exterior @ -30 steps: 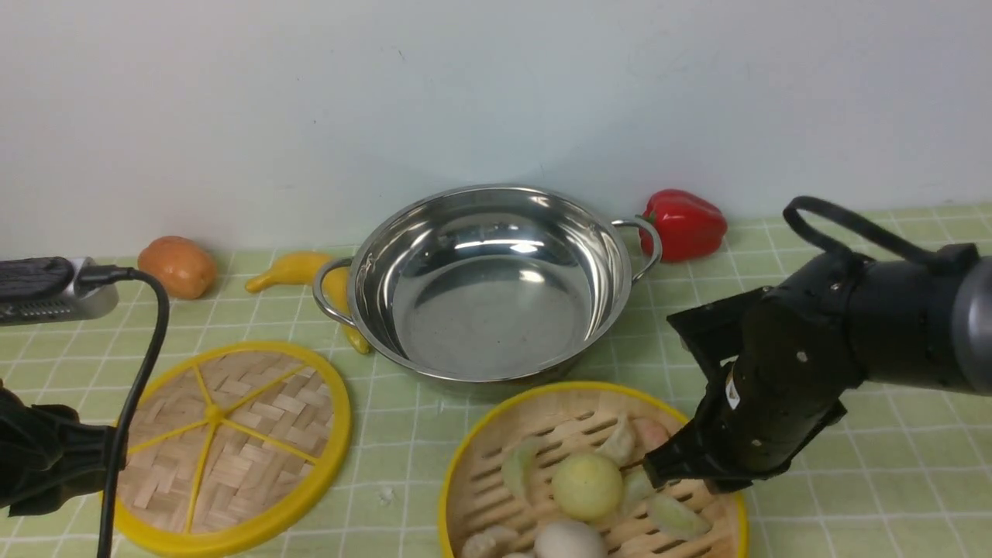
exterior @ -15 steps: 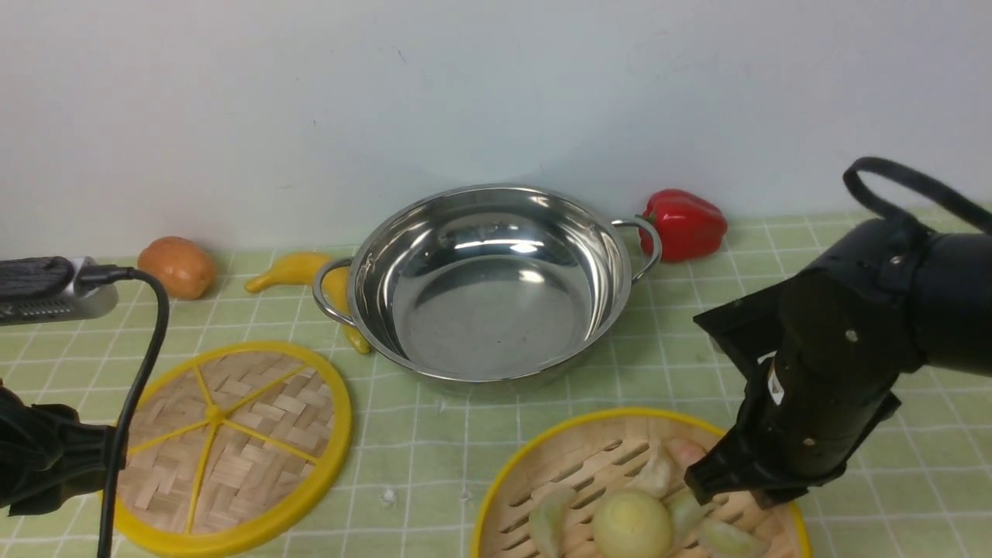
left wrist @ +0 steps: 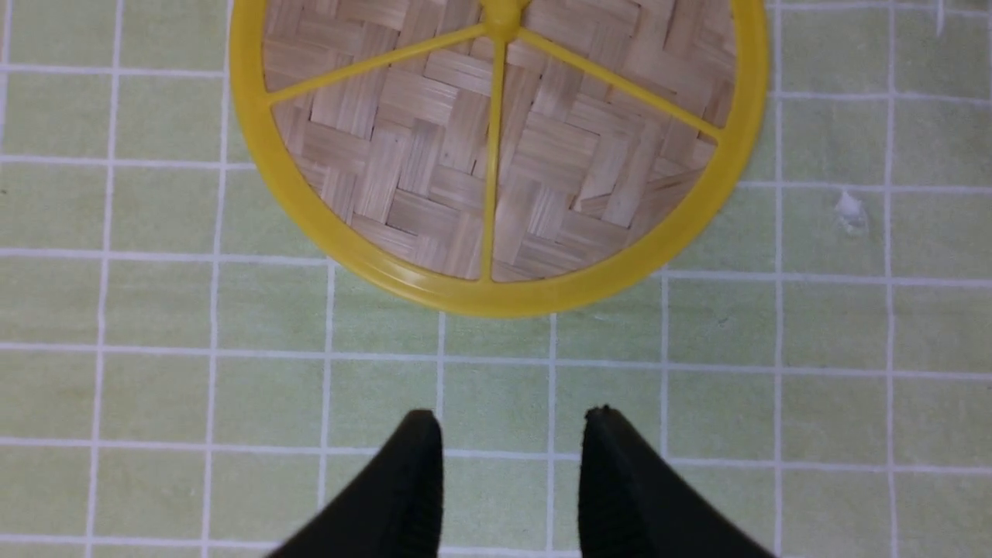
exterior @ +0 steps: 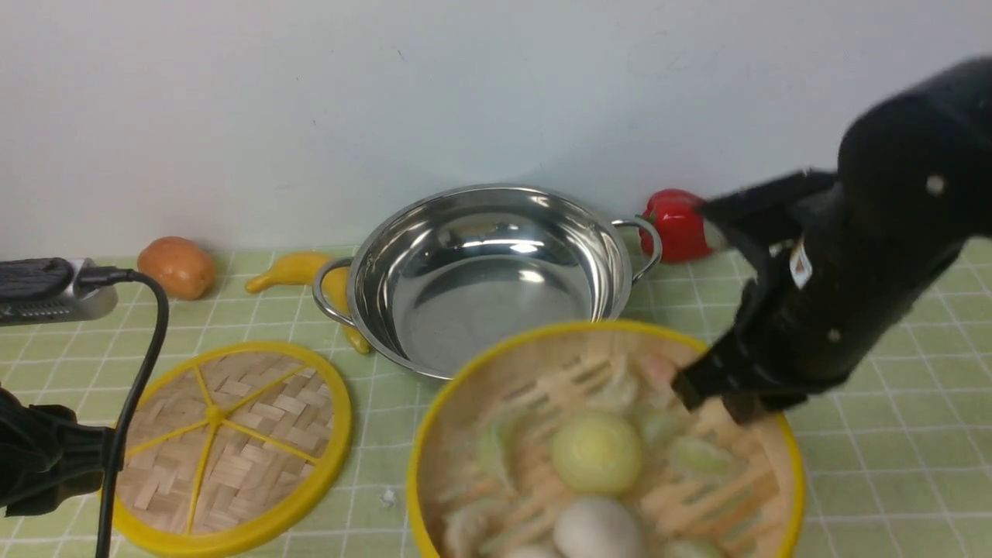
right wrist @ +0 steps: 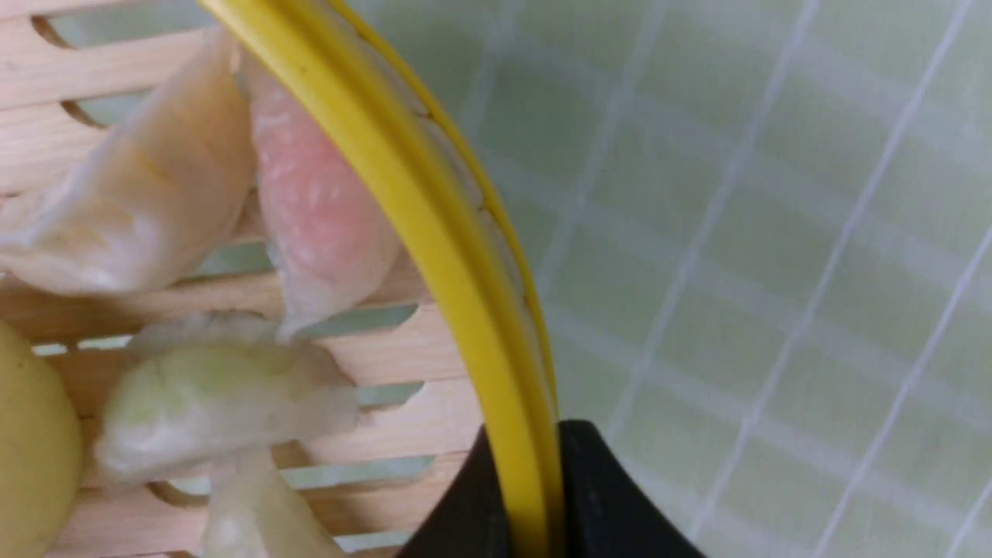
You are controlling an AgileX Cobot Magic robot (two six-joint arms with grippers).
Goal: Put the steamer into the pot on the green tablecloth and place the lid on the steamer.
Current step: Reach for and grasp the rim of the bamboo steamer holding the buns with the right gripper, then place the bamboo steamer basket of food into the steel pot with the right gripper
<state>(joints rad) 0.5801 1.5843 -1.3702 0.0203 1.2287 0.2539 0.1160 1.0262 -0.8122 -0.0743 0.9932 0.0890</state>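
The steamer (exterior: 535,387), a yellow-rimmed bamboo basket with toy dumplings and buns, hangs tilted above the green tablecloth (exterior: 852,465), in front of the pot. My right gripper (exterior: 717,395) is shut on its right rim. The wrist view shows both fingers pinching the yellow rim (right wrist: 465,256) at the right gripper (right wrist: 531,442). The shiny pot (exterior: 480,310) stands empty near the wall. The lid (exterior: 225,442), a woven disc with yellow spokes, lies flat on the cloth at the left. My left gripper (left wrist: 508,418) hovers open just short of the lid (left wrist: 496,155), holding nothing.
Along the wall lie a red pepper (exterior: 678,225), a yellow banana (exterior: 294,267) beside the pot's left handle, and an orange-brown fruit (exterior: 178,266). My left wrist camera with a black cable shows at the far left.
My right arm has risen, lifting the steamer off the cloth; its far rim now overlaps the pot's near rim in view. The left arm, lid and pot have not moved.
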